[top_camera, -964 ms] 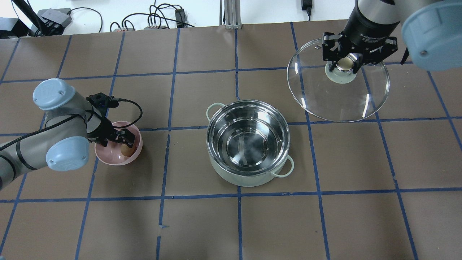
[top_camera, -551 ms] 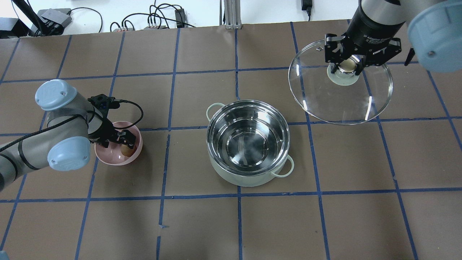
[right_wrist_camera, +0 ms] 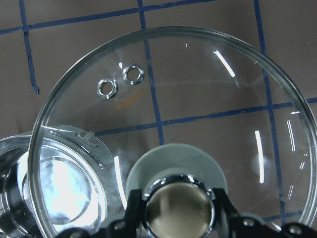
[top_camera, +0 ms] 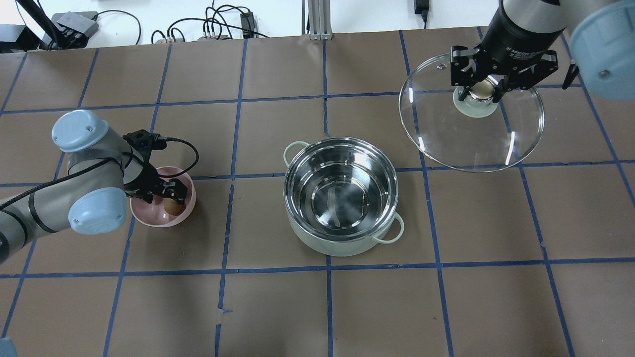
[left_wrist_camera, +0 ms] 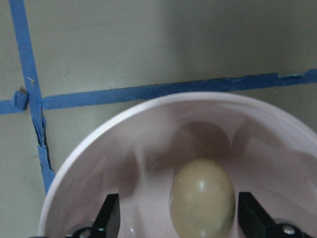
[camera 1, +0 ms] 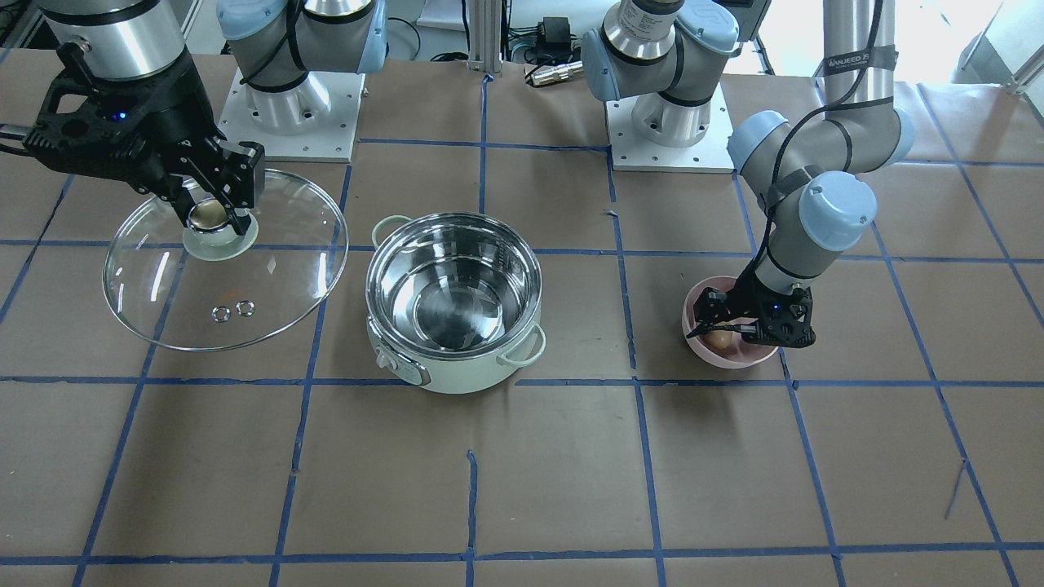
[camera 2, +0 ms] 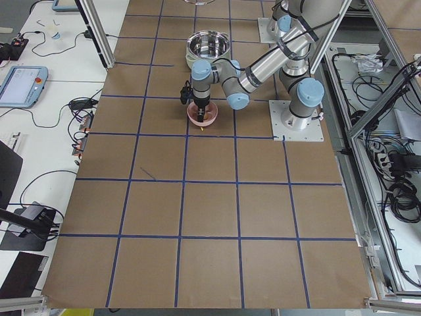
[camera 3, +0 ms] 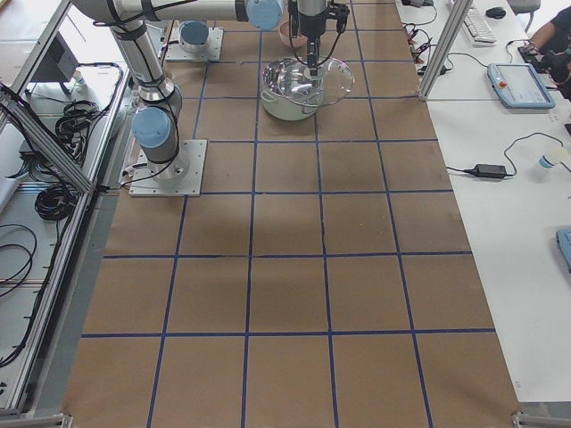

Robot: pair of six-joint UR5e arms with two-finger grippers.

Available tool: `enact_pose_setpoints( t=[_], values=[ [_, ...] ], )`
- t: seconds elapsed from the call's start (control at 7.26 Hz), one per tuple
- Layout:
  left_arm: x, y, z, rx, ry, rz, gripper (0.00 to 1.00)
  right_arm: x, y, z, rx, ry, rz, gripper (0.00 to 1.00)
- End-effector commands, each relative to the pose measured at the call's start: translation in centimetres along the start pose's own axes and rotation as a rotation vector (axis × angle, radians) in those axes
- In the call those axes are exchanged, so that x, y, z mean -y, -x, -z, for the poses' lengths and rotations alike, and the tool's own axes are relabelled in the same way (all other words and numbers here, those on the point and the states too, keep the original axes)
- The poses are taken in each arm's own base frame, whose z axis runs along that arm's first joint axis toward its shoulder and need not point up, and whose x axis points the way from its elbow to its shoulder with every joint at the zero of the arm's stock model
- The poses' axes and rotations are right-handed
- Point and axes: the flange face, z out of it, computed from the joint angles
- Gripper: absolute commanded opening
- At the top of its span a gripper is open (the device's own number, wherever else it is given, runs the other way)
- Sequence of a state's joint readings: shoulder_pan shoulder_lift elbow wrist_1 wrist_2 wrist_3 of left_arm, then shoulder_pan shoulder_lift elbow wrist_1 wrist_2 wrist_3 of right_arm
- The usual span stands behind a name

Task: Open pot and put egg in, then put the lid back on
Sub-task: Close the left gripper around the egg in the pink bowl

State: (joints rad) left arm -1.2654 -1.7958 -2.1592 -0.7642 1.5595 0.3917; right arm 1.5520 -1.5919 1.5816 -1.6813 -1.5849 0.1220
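The pot [top_camera: 342,246] stands open at mid-table, its steel inside bare; it also shows in the front view [camera 1: 457,372]. The egg [top_camera: 172,206] lies in a pink bowl [top_camera: 149,216] to the pot's left. My left gripper [top_camera: 171,196] is down in that bowl, open. In the left wrist view the egg [left_wrist_camera: 202,198] lies between the fingers [left_wrist_camera: 110,218], which do not touch it. My right gripper [top_camera: 481,89] is shut on the knob of the lid [top_camera: 471,139]. It holds the lid in the air, right of and beyond the pot. The lid also shows in the right wrist view [right_wrist_camera: 198,99].
The brown table [top_camera: 317,307] carries a grid of blue tape. Cables and power bricks [top_camera: 218,27] lie past its far edge. The two arm bases [camera 1: 285,106] stand on the robot's side. The pot's control knob [camera 1: 379,355] faces away from the robot.
My right gripper has held the lid almost still, away from the pot. My left arm has shifted slightly, its gripper still in the pink bowl at the egg.
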Motion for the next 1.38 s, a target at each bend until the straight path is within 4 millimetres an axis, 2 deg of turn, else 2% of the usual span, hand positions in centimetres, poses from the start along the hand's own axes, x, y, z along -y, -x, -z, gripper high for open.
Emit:
enact_pose_setpoints(
  t=[0.0,0.28,0.55,0.83,0.96,1.1,1.24],
  values=[
    [0.1,0.0,-0.1,0.002,0.0,-0.003,0.69,0.1,-0.2,0.0,0.0,0.001,-0.003,0.35],
    [0.2,0.0,-0.1,0.001,-0.002,-0.003,0.45,0.1,-0.2,0.0,0.001,0.001,-0.002,0.35],
    [0.2,0.0,0.1,0.004,-0.004,-0.003,0.34,0.0,-0.2,0.1,0.001,0.001,-0.002,0.35],
    [0.3,0.1,0.2,0.005,-0.007,-0.004,0.12,0.0,-0.3,0.1,0.003,0.0,-0.003,0.35],
    [0.3,0.1,0.2,0.005,-0.007,-0.004,0.07,0.0,-0.3,0.1,0.003,0.001,-0.003,0.35],
    [1.0,0.3,1.1,0.014,-0.031,-0.011,0.07,0.0,-0.3,0.1,0.003,0.002,-0.003,0.35],
    [2.3,0.6,2.9,0.028,-0.07,-0.013,0.06,0.0,-0.2,0.1,0.004,0.0,-0.003,0.36]
  ],
)
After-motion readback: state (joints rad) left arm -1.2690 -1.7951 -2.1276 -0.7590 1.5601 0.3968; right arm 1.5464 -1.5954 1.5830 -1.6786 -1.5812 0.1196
